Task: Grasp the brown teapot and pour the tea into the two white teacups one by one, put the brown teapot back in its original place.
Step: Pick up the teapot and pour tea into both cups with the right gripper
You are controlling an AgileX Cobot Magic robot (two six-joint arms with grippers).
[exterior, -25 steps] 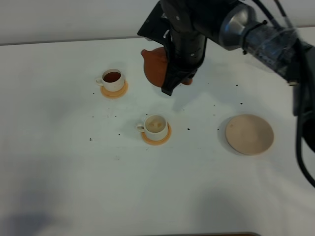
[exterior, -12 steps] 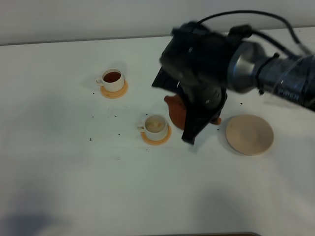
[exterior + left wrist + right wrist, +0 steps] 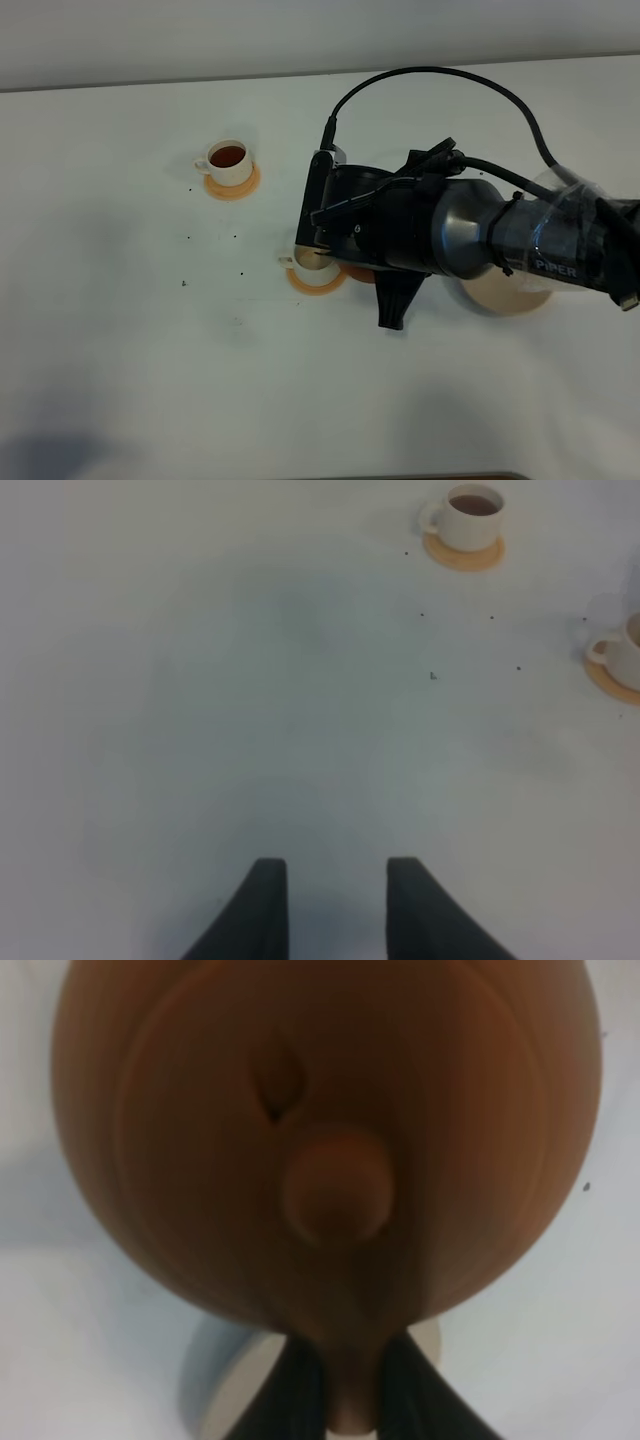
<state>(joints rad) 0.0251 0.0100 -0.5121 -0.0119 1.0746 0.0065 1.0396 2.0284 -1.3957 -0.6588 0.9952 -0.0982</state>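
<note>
Brown teapot (image 3: 320, 1140) hangs by its handle in the clamped right tool (image 3: 350, 1390), close above the nearer white teacup (image 3: 303, 260). The second pour seems in hand. Next, tip the spout gently, then return the pot to the beige coaster (image 3: 505, 300).

one brown teapot (image 3: 330, 1140), two white teacups (image 3: 472, 510) (image 3: 625, 652), two orange coasters (image 3: 232, 186) (image 3: 316, 282), one beige coaster (image 3: 505, 300).

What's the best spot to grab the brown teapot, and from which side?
Grip the brown teapot by its straight handle, coming in from the handle end. The round body looks too wide for jaws, while the narrow handle fits between them, as the right gripper shows.
</note>
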